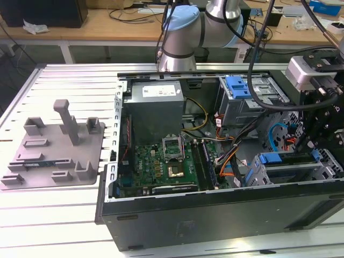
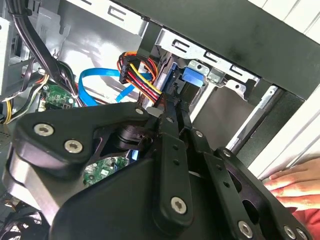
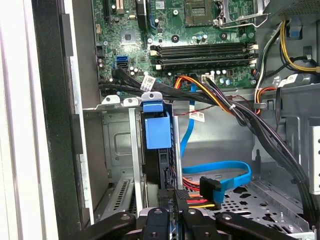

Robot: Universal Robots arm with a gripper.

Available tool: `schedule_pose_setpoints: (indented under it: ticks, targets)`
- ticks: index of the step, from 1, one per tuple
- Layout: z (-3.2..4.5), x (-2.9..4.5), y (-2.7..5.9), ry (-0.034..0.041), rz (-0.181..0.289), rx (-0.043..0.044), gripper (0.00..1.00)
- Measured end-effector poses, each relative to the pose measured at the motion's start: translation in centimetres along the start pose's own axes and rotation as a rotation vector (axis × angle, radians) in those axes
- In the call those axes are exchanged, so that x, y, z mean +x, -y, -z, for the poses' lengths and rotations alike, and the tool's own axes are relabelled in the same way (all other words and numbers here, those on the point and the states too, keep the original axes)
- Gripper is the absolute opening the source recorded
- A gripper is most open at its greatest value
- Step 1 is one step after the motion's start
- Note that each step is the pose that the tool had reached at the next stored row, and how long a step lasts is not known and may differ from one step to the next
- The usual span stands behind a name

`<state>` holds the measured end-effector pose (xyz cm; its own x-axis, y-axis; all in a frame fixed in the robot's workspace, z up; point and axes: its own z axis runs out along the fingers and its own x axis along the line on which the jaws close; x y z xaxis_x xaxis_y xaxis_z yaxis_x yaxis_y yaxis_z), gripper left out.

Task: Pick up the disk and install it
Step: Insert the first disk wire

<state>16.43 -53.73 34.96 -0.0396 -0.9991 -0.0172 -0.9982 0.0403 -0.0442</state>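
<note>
Claw [image 3: 172,212] pressed together edge-on around the disk [image 3: 161,165] | disk stands in the drive cage [image 3: 120,145] at the case's [image 1: 215,207] near right corner | step: seating, seemingly almost home | next move needs straight, gentle pressure clear of cables [image 3: 220,102]

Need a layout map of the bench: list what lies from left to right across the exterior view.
Grey fixture tray → green motherboard → blue-framed drive bay → gripper.
</note>
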Motion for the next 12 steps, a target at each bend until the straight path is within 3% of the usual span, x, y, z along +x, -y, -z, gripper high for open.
schedule_pose_setpoints:
  ticks: [4,6,12]
  targets:
    - [-0.03,-0.78,-0.02,-0.0101,0.001,-0.0003,0.16]
    - [-0.04,-1.44,0.01,-0.0330,0.001,-0.0041,0.16]
    - [-0.05,-1.78,0.11,-0.0796,0.002,-0.0184,0.16]
